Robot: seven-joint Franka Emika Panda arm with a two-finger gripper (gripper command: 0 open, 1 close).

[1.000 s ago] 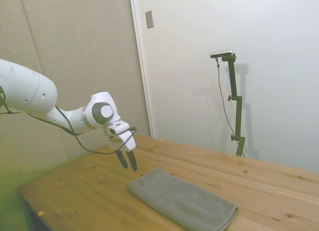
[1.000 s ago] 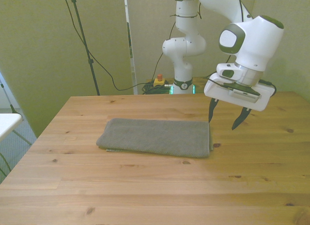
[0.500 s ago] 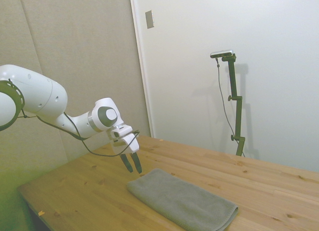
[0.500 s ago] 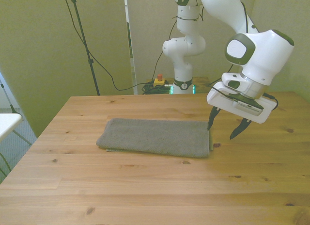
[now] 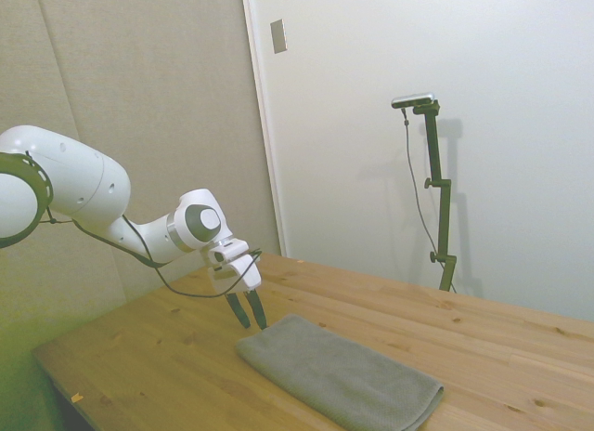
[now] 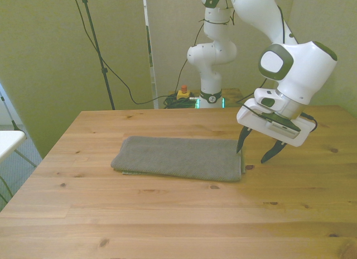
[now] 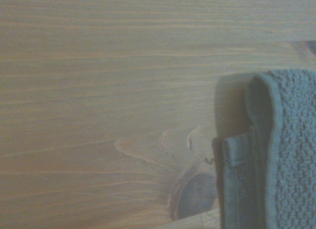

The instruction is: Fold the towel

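Pale wood tabletop is carrying the towel, which is lying flat just beside my tool, one short end almost under the spread, empty fingers. I am judging it soft, light and floppy, so I am aiming to pinch that thick hemmed corner.

Wrist view cuts off most of the towel; the table beside it looks blurred
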